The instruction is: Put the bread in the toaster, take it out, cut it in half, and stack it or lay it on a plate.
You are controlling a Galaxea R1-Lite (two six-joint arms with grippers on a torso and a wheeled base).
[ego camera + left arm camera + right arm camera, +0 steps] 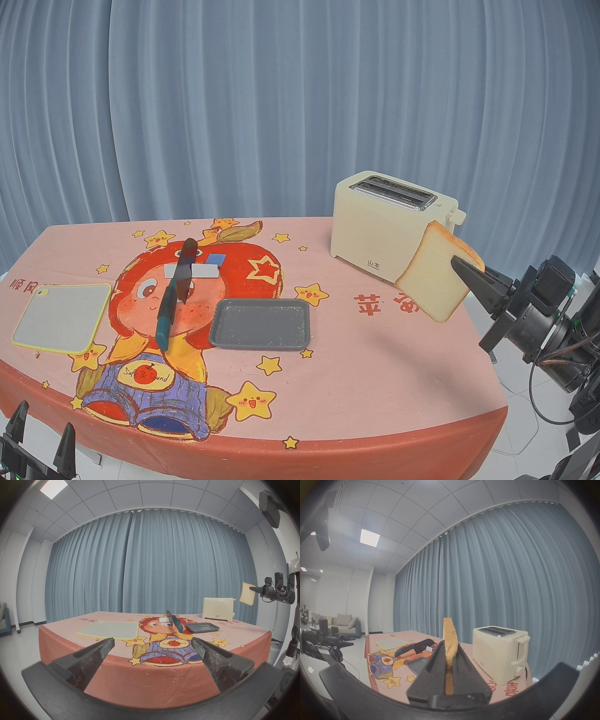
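My right gripper [465, 267] is shut on a slice of bread [437, 272], held upright in the air in front of and just right of the cream toaster [387, 228]. The right wrist view has the bread [450, 642] edge-on between the fingers [464, 667], with the toaster [500, 653] beside it. A knife [175, 290] with a teal handle leans on a small white holder [192, 270] mid-table. A grey plate [261, 324] lies near it. A cutting board [62, 317] sits at the left. My left gripper [150, 658] is open just off the table's near left edge, holding nothing.
The table [375, 387] carries a pink cartoon cloth; its front part is bare. Blue curtains hang behind. The toaster's slots [394, 190] face up, its lever [456, 217] on the right side.
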